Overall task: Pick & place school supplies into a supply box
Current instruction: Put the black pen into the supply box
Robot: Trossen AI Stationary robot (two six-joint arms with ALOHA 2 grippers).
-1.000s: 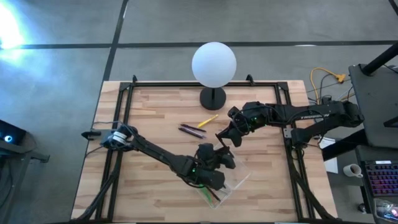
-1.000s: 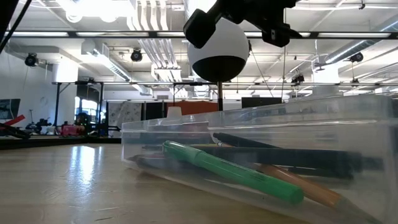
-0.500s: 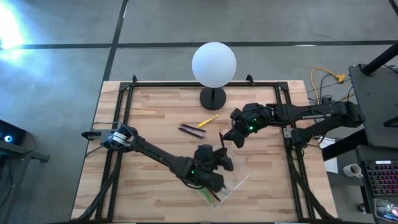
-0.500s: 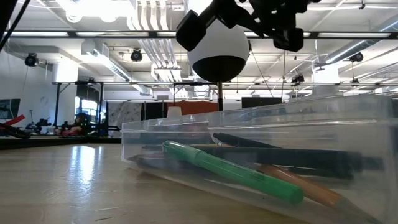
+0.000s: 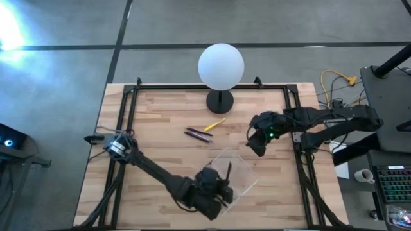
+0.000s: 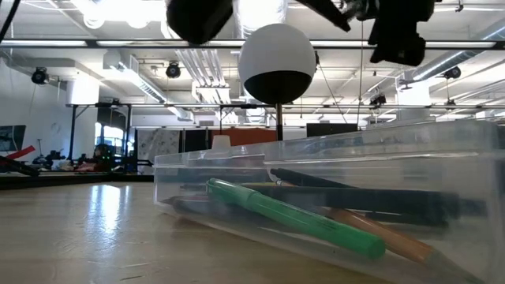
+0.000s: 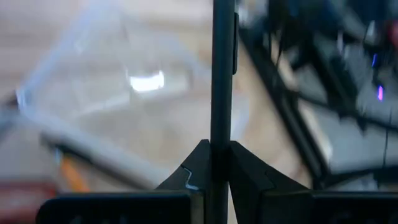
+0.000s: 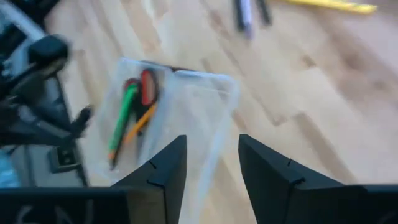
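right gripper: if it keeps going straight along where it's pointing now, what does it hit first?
Probably the supply box: in the right wrist view it sits dead ahead of the open right gripper, with the green marker and scissors inside. Depth is unclear.

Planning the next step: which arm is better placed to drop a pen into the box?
Left. The left hand is shut on a dark pen, right over the clear supply box. The right hand is open and empty, off to the box's side.
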